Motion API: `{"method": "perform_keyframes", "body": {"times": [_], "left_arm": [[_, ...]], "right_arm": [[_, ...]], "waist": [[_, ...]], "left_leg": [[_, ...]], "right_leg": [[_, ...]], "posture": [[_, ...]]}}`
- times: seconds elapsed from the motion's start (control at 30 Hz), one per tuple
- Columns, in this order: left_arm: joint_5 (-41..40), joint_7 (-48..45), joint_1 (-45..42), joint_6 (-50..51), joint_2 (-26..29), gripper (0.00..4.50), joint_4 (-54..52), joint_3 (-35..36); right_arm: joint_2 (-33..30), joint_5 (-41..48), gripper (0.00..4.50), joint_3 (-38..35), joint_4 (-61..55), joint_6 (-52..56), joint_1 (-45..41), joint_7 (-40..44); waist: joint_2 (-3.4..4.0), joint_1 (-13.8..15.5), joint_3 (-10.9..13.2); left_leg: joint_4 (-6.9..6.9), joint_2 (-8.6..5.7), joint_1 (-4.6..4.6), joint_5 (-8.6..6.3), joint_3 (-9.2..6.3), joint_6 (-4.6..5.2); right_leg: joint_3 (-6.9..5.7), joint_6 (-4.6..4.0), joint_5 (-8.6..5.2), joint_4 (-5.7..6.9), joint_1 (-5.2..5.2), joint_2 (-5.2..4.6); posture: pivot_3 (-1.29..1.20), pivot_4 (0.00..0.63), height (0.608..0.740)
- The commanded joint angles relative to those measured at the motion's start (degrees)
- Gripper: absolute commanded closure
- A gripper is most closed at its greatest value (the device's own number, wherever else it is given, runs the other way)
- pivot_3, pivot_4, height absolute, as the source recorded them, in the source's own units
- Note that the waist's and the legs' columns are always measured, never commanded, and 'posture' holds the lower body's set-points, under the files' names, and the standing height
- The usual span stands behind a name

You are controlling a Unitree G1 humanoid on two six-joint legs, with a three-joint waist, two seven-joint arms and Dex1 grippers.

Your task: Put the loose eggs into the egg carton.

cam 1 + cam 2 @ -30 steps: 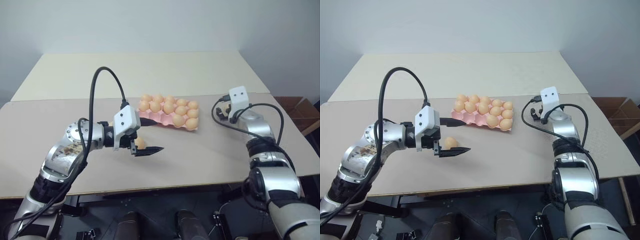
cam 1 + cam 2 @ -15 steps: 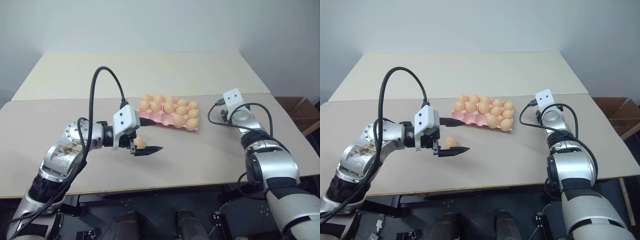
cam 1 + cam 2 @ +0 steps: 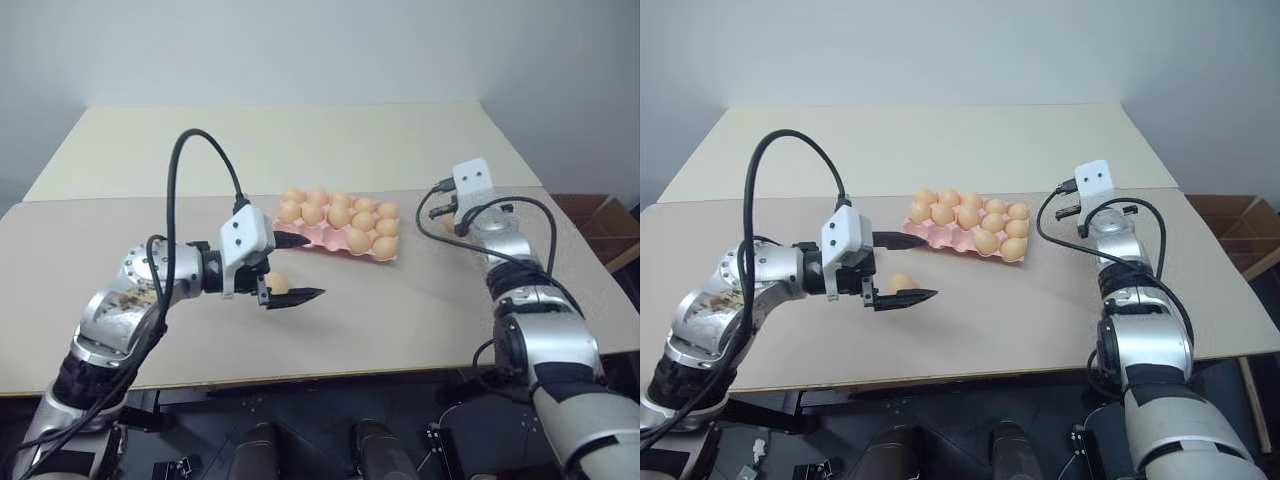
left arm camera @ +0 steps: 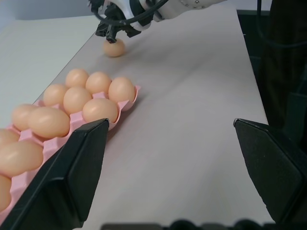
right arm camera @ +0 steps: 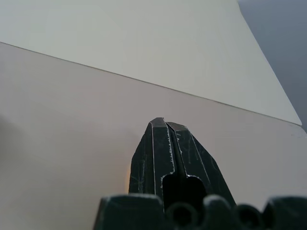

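Egg [image 4: 114, 48] lies on table just beneath right hand [image 4: 111, 32].

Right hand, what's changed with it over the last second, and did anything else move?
The right hand has closed: its fingers now press together just over a loose egg on the table, and the egg lies beside them, not gripped. The left hand stayed open near a second egg. The egg carton and its eggs are unchanged.
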Motion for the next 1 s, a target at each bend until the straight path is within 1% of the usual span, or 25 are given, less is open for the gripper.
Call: {"method": "perform_keyframes", "body": {"times": [0.03, 0.1, 0.2, 0.3, 0.4, 0.57, 0.8, 1.0], "left_arm": [[-1.0, 0.6, 0.7, 0.3, 1.2, 0.0, -2.6, 2.7], [-1.1, 0.7, 1.2, 0.4, 1.4, 0.0, -2.8, 3.1], [-1.1, 0.6, 1.5, 0.2, 1.6, 0.0, -2.6, 3.4], [-1.0, 0.6, 1.3, 0.1, 1.6, 0.0, -2.3, 3.5], [-0.9, 0.4, 1.2, -0.2, 1.6, 0.0, -1.8, 3.5], [-0.9, 0.0, 0.7, 0.0, 1.9, 0.0, -1.3, 3.6], [-1.0, 0.0, 0.4, 0.2, 2.2, 0.0, -1.2, 3.7], [-1.0, -0.1, 0.3, 0.3, 2.3, 0.0, -1.1, 3.7]], "right_arm": [[-1.2, 3.6, 4.48, -2.6, -19.6, 10.2, 6.3, 3.1], [-1.2, 5.2, 4.48, -3.6, -29.5, 16.0, 10.1, 3.7], [-0.3, 7.5, 3.8, -5.5, -40.4, 22.7, 14.0, 3.0], [1.4, 9.5, 2.83, -7.2, -45.7, 27.0, 15.2, 1.8], [3.3, 10.3, 1.78, -7.4, -48.2, 29.0, 15.3, 1.2], [6.9, 9.0, 0.03, -6.5, -42.8, 26.5, 12.6, -1.9], [10.1, 7.5, 0.01, -5.8, -31.2, 19.9, 8.3, -5.4], [10.7, 7.0, 0.01, -5.4, -18.1, 13.7, 3.7, -5.0]], "waist": [[0.0, 0.2, 0.0], [0.01, 0.2, 0.0], [0.03, 0.1, 0.0], [0.03, -0.1, 0.0], [0.03, -0.1, 0.0], [0.03, -0.1, 0.0], [0.03, -0.1, 0.0], [0.04, -0.2, 0.0]], "left_leg": [[0.01, 0.0, -0.02, 0.0, -0.01, 0.0], [0.02, 0.0, -0.03, 0.0, 0.01, 0.0], [0.04, -0.01, 0.0, 0.0, 0.0, 0.0], [0.05, 0.02, 0.06, 0.0, 0.0, 0.0], [0.05, 0.03, 0.08, 0.0, 0.0, 0.0], [0.05, 0.02, 0.04, 0.0, 0.01, 0.0], [0.05, 0.01, 0.03, 0.0, 0.01, 0.0], [0.04, 0.01, 0.03, 0.0, 0.01, 0.0]], "right_leg": [[-0.01, 0.0, 0.0, 0.0, 0.0, 0.0], [0.0, 0.01, 0.0, 0.02, -0.03, -0.02], [0.01, 0.02, 0.01, 0.07, -0.02, -0.01], [0.01, 0.01, 0.02, 0.08, 0.01, 0.04], [0.01, 0.01, 0.02, 0.08, 0.02, 0.06], [0.02, 0.01, 0.02, 0.07, -0.01, 0.04], [0.02, 0.01, 0.02, 0.05, -0.01, 0.04], [0.02, 0.01, 0.02, 0.05, -0.01, 0.04]], "posture": [[0.0, 0.15, 0.74], [0.0, 0.15, 0.74], [0.0, 0.15, 0.74], [0.0, 0.15, 0.74], [0.0, 0.15, 0.74], [0.0, 0.15, 0.74], [0.0, 0.15, 0.74], [0.0, 0.15, 0.74]]}}
